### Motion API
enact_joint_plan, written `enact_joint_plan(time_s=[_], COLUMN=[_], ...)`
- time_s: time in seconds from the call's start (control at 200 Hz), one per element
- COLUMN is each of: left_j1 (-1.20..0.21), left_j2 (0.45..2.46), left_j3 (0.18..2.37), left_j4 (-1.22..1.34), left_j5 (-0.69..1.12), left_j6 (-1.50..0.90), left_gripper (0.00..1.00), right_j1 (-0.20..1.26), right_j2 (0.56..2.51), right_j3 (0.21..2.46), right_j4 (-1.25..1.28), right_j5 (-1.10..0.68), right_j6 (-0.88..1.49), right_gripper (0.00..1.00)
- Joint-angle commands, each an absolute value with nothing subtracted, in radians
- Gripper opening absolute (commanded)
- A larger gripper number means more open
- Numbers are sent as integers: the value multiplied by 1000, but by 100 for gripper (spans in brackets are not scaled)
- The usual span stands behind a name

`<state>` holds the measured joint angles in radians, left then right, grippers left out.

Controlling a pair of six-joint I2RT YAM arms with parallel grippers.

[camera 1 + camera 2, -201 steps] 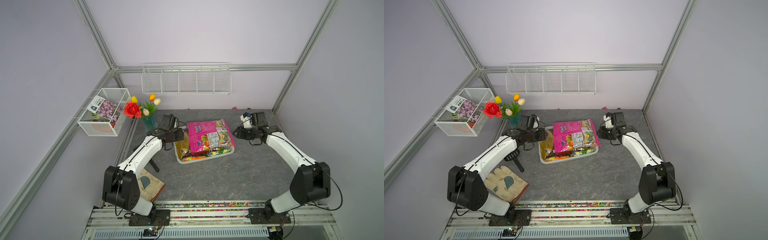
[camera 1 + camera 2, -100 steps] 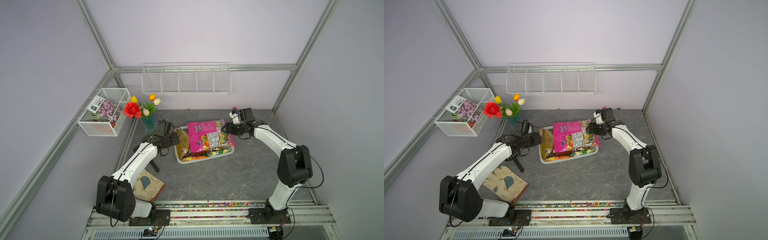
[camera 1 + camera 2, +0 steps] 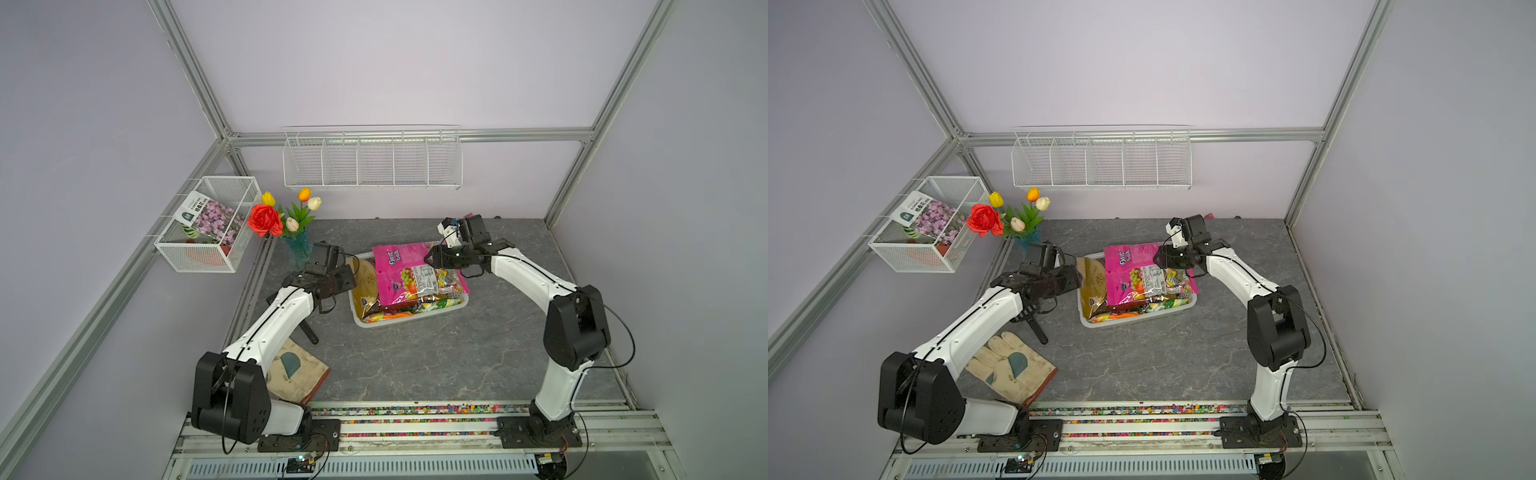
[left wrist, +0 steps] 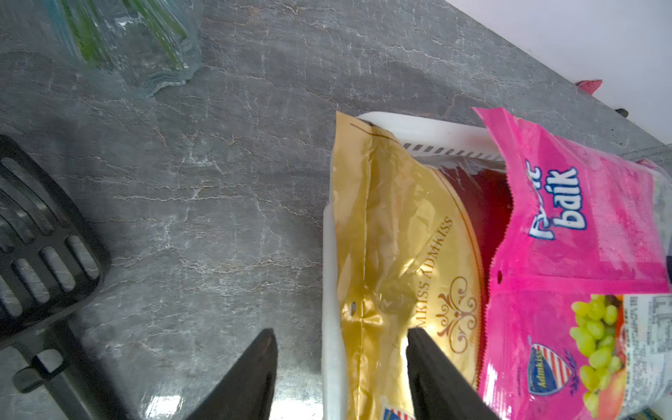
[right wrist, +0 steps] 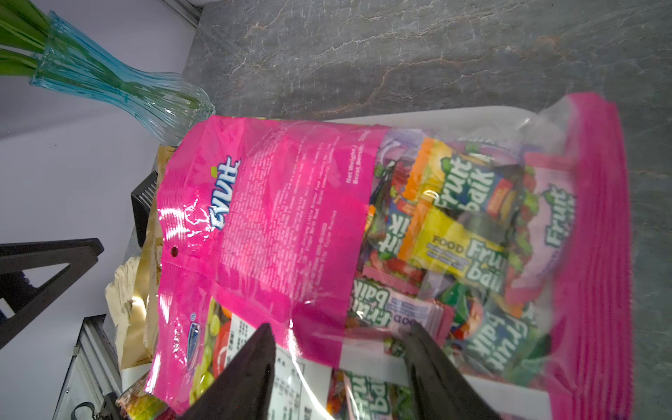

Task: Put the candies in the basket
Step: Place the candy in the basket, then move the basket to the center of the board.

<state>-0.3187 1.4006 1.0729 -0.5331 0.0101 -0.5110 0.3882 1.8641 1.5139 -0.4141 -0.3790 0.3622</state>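
**Candy bags piled in basket, both hands released**

The pink bag tops the pile inside the basket. The gold bag leans over the basket's rim on the left hand's side. The left hand straddles that rim with its fingers spread, and the right hand hangs released over the basket's opposite end.

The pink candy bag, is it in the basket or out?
In: the pink bag lies atop the gold bag inside the white basket.

A robot lab test cell: aluminium frame posts, plain lilac walls, two arms bolted to a rail at six o'clock, wire rack at twelve
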Motion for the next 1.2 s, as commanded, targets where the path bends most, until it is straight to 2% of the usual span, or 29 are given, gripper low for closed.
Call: enact_joint_plan(time_s=[0.0,0.105,0.25,0.365,0.525,0.675,1.195], left_j1=[-312,-311,-311,-310,-305,-292,-287], left_j2=[1405,1404,1402,1401,1384,1386,1455], left_j3=[1057,1058,1057,1054,1008,998,973], left_j4=[-516,-515,-512,-481,-419,-433,-388], left_j5=[27,29,29,49,-35,-43,-20], left_j6=[-500,-502,-499,-478,-484,-527,-549], left_gripper=[60,60,60,60,60,60,57], right_j1=[397,396,382,370,359,346,337], right_j2=[1906,1871,1797,1798,1819,1803,1917], right_j3=[1499,1483,1483,1500,1490,1478,1496], right_j4=[-436,-426,-425,-442,-464,-525,-611], right_j5=[-431,-402,-255,-165,-48,61,-7], right_j6=[372,369,372,370,393,381,324], right_gripper=[59,58,60,62,62,61,50])
